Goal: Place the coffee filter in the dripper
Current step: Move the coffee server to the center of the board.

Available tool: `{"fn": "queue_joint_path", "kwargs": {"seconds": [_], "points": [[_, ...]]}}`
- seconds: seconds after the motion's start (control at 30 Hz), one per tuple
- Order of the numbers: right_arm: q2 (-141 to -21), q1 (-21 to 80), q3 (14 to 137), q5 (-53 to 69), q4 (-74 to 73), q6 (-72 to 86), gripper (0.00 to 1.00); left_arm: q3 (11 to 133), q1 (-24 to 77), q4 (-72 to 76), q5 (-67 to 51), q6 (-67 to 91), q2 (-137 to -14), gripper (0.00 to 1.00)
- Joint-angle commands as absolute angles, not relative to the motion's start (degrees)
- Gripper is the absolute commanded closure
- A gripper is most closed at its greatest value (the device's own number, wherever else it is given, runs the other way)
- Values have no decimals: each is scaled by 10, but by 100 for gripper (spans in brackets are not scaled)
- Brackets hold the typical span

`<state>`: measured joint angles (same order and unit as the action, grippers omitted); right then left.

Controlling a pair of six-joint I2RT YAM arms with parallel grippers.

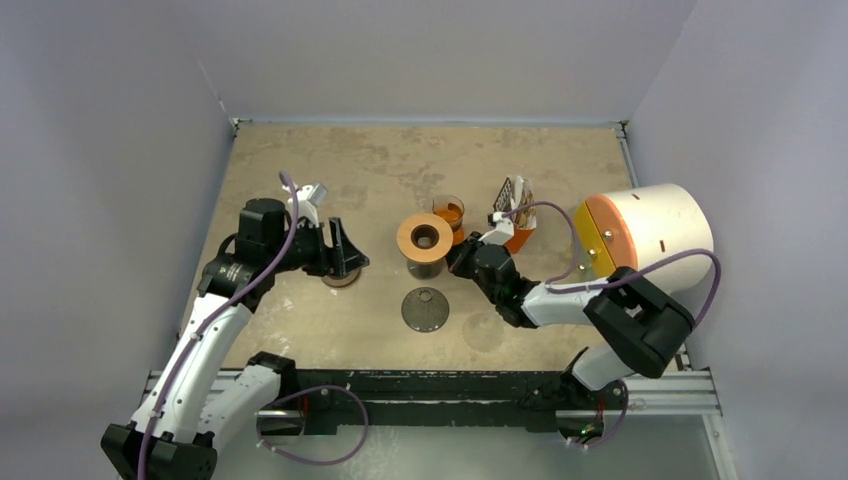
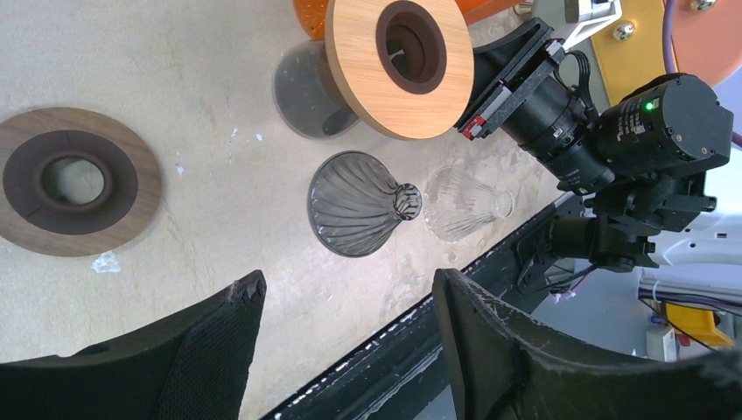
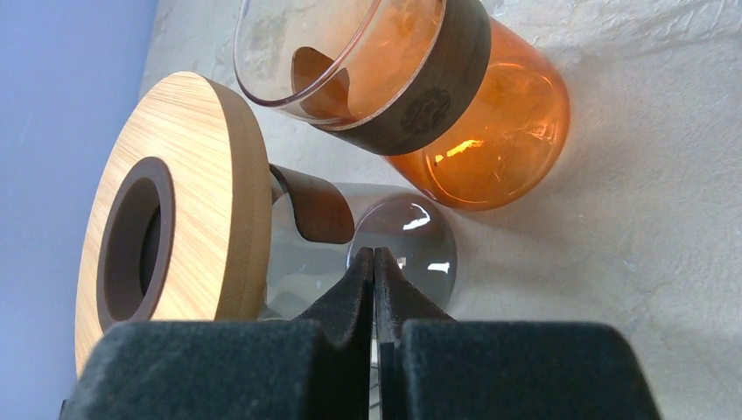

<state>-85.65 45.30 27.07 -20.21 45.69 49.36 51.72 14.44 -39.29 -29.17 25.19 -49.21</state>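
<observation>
Two claws: left claw (image 2: 347, 284) spread, right claw (image 3: 374, 262) pressed together. Fluted filter (image 2: 354, 206), likely light, stiff, slippery: grip the rim.

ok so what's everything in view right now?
light wooden ring: 1, pale, on grey carafe, centre.
grey carafe: 1, smoky glass, under that ring.
orange carafe: 1, orange, behind the grey one.
dark wooden ring: 1, brown, left of centre.
grey dripper: 1, dark ribbed, nearer than carafes.
clear dripper: 1, clear, right of grey dripper.
orange holder: 1, several upright packets in it, contents unclear, right of orange carafe.
white cylinder: 1, white, orange-yellow end, right edge.
left gripper: open, by dark wooden ring.
right gripper: shut, at grey carafe.
</observation>
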Motion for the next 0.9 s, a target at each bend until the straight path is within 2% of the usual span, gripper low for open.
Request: {"fn": "queue_joint_path", "kwargs": {"seconds": [0.0,0.2,0.87], "points": [[-886,449,262,-213,563,511,100,521,147,-404,-278,231,-483,31],[-940,449,260,-193,638,513,100,526,147,-415,-272,226,-478,30],[-1043,456,332,-86,706,522,100,534,147,-429,-261,220,-470,29]]}}
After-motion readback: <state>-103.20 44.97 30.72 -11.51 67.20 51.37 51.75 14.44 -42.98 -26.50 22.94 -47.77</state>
